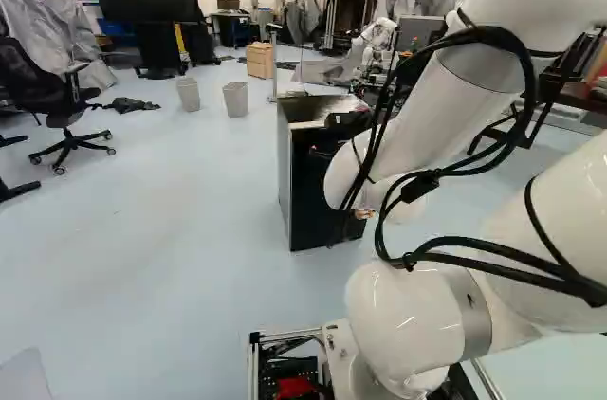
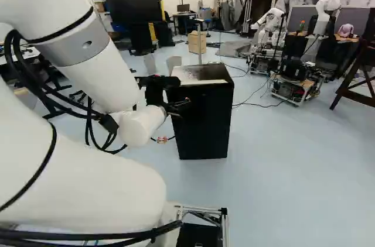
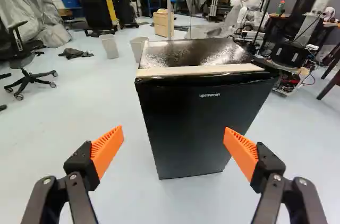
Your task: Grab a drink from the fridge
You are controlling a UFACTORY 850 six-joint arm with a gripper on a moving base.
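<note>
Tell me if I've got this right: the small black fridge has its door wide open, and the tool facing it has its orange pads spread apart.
Not quite: the small black fridge has its door shut, not wide open, as the wrist view shows. The rest is right: the tool facing it has its orange pads spread apart.

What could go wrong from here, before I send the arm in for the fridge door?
The fridge is shut and I see no handle jutting from its front, so the open tool may find nothing to grip and slip off the door's edge.

The fridge stands on the bare floor with no visible fixing; a hard pull might drag or tip it.

Black cables hang in loops off the arm and could snag as it bends.
</note>
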